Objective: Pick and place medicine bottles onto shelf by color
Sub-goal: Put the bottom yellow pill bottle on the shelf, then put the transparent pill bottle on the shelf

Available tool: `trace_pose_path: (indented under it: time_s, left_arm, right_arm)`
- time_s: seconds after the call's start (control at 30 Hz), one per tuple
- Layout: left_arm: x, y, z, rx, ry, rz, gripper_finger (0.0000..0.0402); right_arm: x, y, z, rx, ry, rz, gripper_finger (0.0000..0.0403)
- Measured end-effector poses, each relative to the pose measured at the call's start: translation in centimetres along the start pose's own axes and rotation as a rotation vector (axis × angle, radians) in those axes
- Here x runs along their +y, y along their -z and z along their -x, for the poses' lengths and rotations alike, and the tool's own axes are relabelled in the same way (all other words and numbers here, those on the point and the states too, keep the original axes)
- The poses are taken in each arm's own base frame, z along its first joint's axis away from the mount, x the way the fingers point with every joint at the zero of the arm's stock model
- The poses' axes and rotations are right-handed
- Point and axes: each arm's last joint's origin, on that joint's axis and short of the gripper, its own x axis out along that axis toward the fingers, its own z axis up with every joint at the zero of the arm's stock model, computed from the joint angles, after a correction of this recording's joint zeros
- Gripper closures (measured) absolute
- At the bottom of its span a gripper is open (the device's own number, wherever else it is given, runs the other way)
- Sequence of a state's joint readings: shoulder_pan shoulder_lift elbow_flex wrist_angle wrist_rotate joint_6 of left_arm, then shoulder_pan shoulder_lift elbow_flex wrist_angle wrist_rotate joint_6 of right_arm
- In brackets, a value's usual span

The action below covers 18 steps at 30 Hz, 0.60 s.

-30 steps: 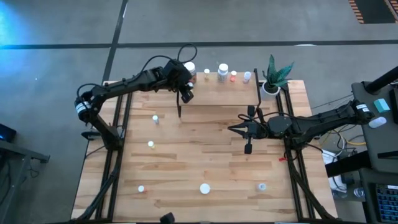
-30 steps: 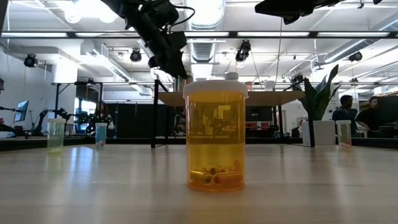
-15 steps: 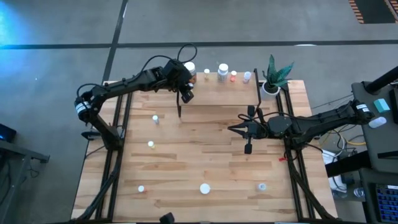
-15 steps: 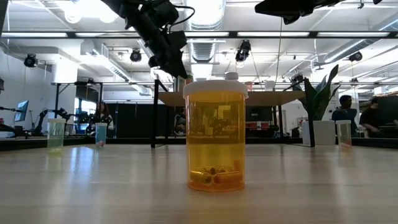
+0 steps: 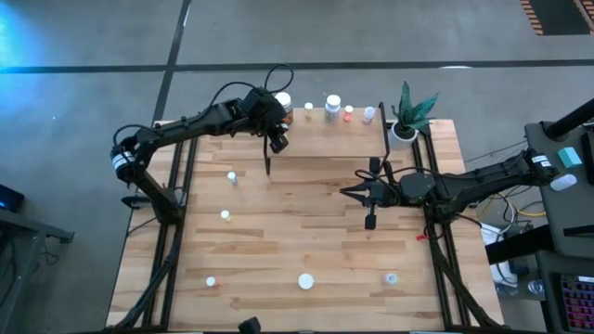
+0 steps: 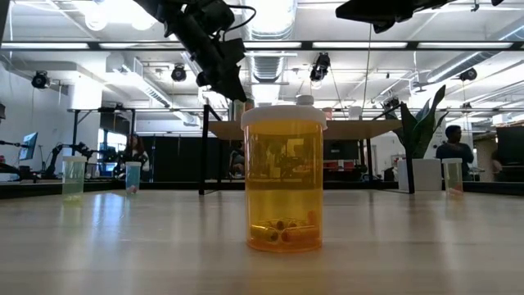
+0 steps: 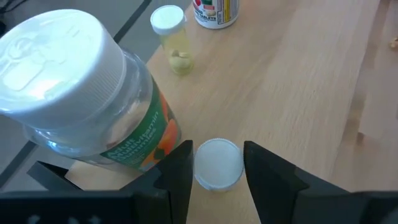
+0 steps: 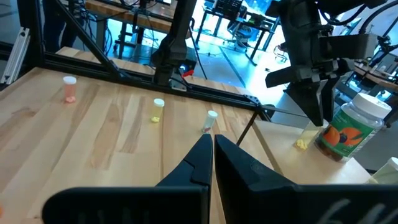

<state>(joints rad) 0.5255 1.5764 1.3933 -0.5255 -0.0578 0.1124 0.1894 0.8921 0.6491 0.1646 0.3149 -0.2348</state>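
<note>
Your left jaws [image 7: 217,180] stand open around a white-capped vial [image 7: 217,163] — a big clear orange-labelled bottle [image 7: 87,106] just beside; right jaws [image 8: 211,162] closed, empty.

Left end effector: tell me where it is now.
In the high view the left end effector hangs over the shelf's left end at the table's far edge, above a small white-capped vial and beside a large clear bottle.

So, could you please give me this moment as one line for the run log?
left gripper: open around small white-capped vial on shelf | right gripper: shut, idle mid-table | bottles remaining on table
</note>
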Motion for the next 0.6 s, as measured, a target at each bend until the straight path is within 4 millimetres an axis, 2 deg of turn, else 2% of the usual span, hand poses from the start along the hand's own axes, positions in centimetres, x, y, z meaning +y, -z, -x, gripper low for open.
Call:
trace_pose_path:
  time_s: [0.3, 0.6]
  left_arm:
    - [0.1, -0.5, 0.5, 0.001, 0.001, -0.005, 0.0272]
    - [0.2, -1.5, 2.4, 0.008, 0.004, -0.024, 0.0189]
  right_arm:
    - [0.0, 0.0, 0.0, 0.004, -0.001, 0.002, 0.0394]
    - [0.0, 0.0, 0.0, 0.004, 0.000, 0.004, 0.0394]
